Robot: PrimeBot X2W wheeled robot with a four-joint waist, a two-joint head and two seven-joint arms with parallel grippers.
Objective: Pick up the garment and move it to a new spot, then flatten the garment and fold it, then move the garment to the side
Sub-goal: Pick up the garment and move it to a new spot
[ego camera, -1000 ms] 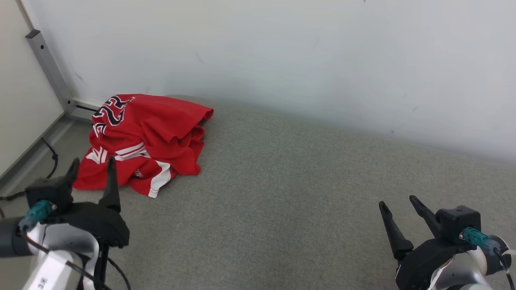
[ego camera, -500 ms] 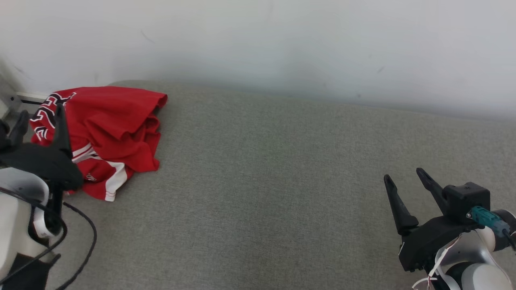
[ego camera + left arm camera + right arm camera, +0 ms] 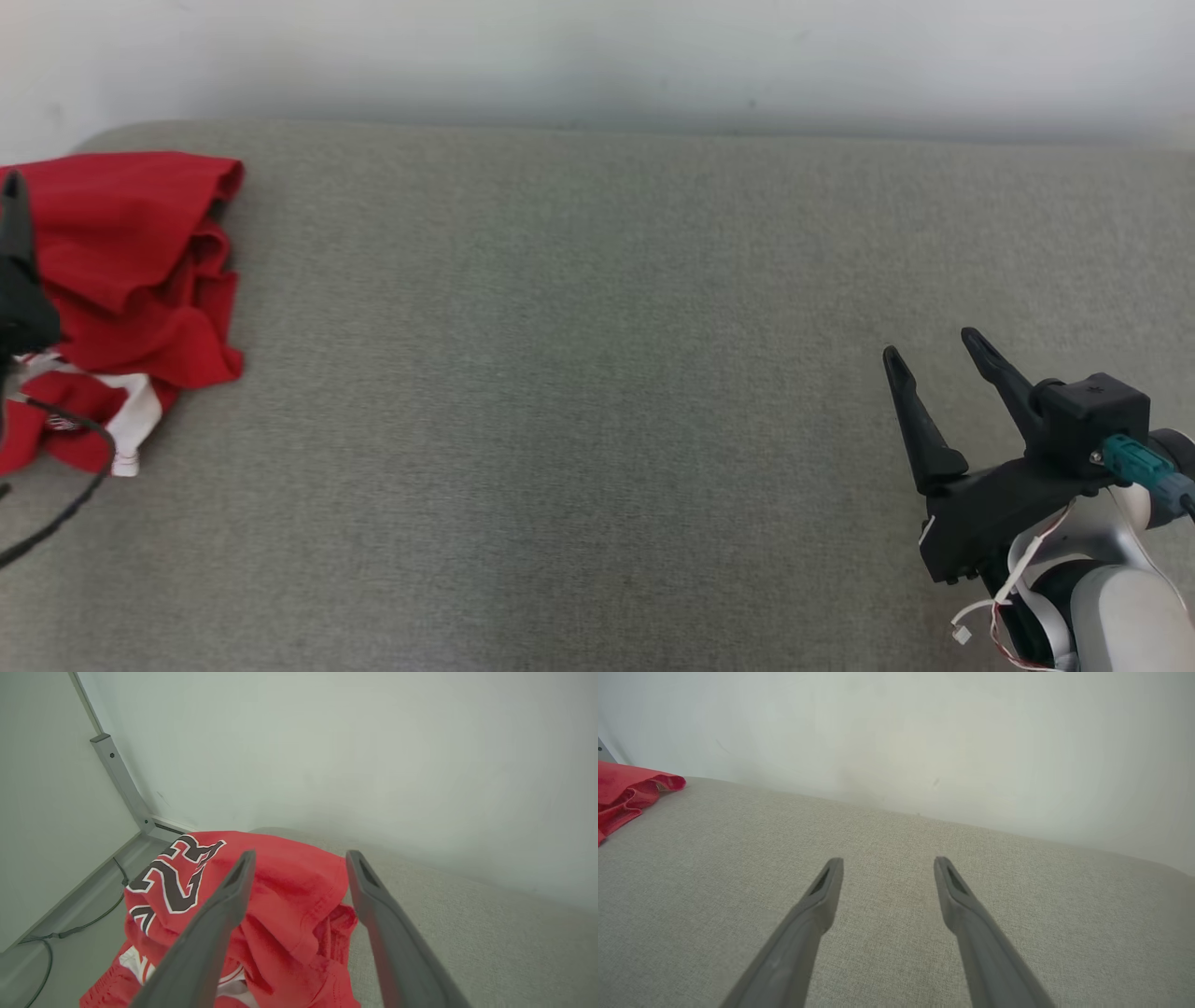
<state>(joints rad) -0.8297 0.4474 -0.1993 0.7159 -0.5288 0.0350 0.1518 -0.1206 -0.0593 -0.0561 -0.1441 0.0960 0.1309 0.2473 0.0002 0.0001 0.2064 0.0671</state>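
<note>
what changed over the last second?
Mostly the head camera panned right, sliding the red garment to the view's left edge; it lies crumpled as before. The left gripper advanced over the garment, jaws open, gripping nothing. The right gripper stayed open above the grey cushion.

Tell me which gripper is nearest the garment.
The left gripper: its open jaws frame the red garment. The right gripper hangs over bare grey surface, far from it.

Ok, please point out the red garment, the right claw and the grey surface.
red garment (image 3: 289,905), left wrist view, upper red fold.
right claw (image 3: 931,343), head view, midway between its fingertips.
grey surface (image 3: 597,373), head view, bare middle part.
</note>
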